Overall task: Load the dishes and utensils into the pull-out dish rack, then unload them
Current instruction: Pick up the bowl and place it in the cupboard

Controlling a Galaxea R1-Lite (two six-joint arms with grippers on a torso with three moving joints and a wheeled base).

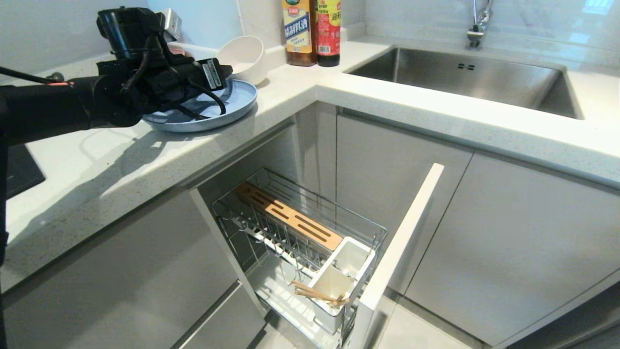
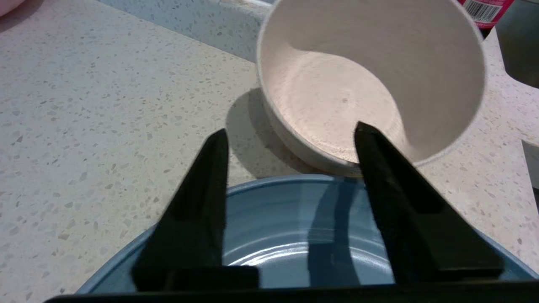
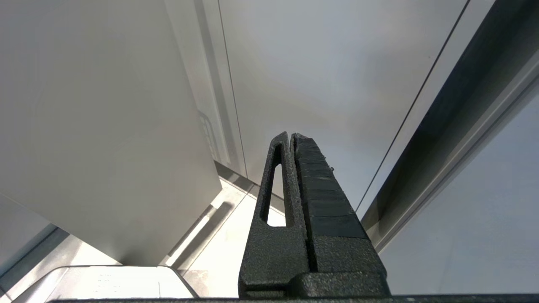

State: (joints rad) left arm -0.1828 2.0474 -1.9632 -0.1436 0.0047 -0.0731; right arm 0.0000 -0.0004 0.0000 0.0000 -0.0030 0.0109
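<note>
The left gripper (image 2: 290, 130) hovers low over the wide, shallow light-blue round plate (image 1: 232, 104) on the pale speckled stone counter (image 1: 97, 169), its black fingers (image 2: 202, 198) parted and clasping nothing — one tip crosses the near rim of the smaller off-white round bowl (image 2: 370, 84), which lies tipped on its side just behind the plate, and whether it touches I cannot tell. The narrow chrome wire pull-out dish rack (image 1: 300, 242) stands drawn out well below the plate, a pair of light-wood chopsticks (image 1: 317, 293) lying across one of its white square cups. The right gripper (image 3: 290, 139) hangs clenched and empty beside grey cabinet fronts. The risk, as I judge it: a finger closing on the thin rim may skid the bowl toward the two sauce bottles (image 1: 312, 31) behind the plate, or pinch off-centre so the bowl tips out on the lift — smooth glazed ware gives little purchase.
</note>
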